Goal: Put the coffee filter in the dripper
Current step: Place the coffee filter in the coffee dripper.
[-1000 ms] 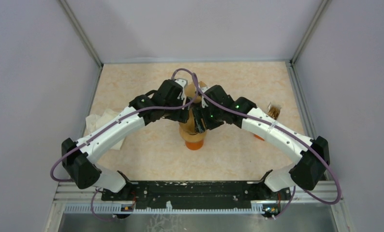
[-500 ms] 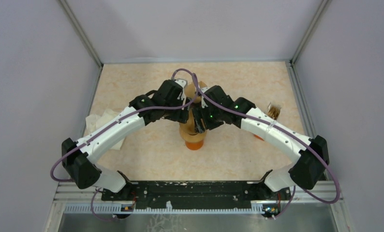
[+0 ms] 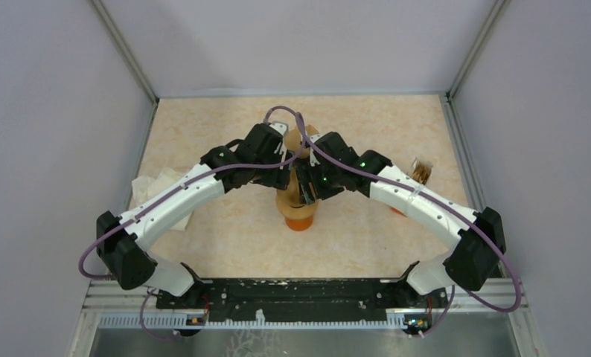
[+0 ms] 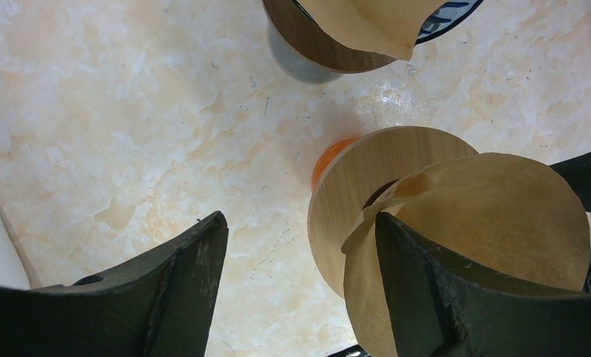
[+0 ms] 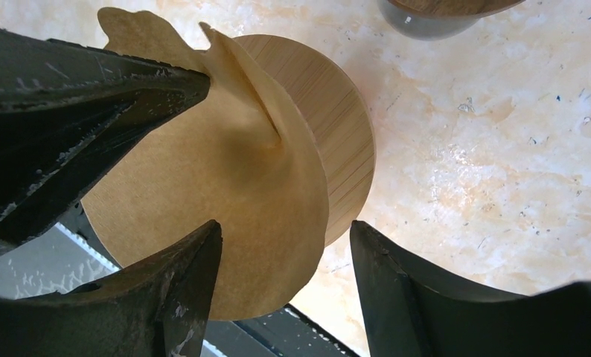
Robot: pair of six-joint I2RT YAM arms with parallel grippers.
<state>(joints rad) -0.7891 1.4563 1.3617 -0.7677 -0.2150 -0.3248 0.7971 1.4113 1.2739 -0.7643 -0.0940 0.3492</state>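
Note:
The dripper, a round wooden collar on an orange base, stands mid-table under both wrists. A brown paper coffee filter sits over it, opened into a cone with a fold running to its middle. My left gripper is open: its right finger is against the filter, whose edge curls round it, while its left finger hangs over bare table. My right gripper is open too, with the filter's near edge overlapping its left finger; the right finger is beside the collar.
A second wood-collared vessel with a brown filter in it stands just behind the dripper. White crumpled paper lies at the left edge. A small brown object lies at the right. Enclosure walls close three sides.

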